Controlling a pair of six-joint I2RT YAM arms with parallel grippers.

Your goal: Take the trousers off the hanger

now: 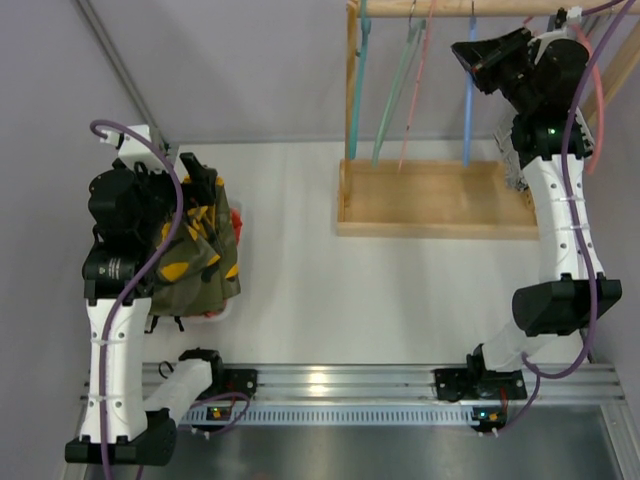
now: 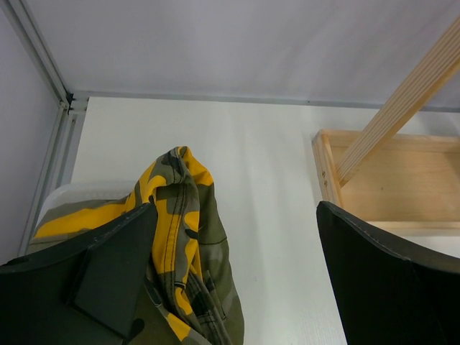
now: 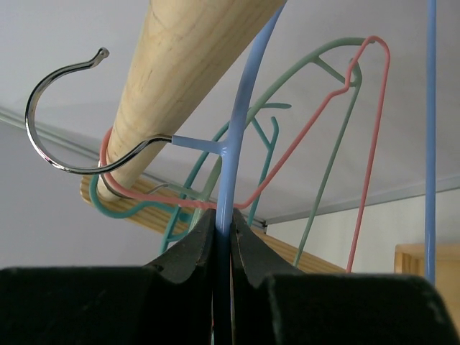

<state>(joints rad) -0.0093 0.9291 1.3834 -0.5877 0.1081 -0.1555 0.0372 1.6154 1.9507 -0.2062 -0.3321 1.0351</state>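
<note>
The camouflage trousers (image 1: 195, 258) lie bunched in a white bin (image 1: 215, 316) at the table's left; they also show in the left wrist view (image 2: 190, 230). My left gripper (image 1: 198, 176) hovers just above them, open and empty (image 2: 237, 210), with its left finger (image 2: 108, 277) over the cloth. My right gripper (image 1: 462, 50) is raised at the wooden rail (image 3: 180, 72) and is shut (image 3: 223, 219) on the stem of an empty blue hanger (image 3: 241, 136), also seen from above (image 1: 468, 110). The grey trousers are not visible.
A red-orange garment (image 1: 236, 222) lies in the bin beside the camouflage. Empty teal (image 1: 358, 80), green (image 1: 395, 90) and pink (image 1: 418, 85) hangers hang on the wooden rack, whose base (image 1: 435, 198) stands at the back right. A chrome hook (image 3: 50, 136) curls beside the rail.
</note>
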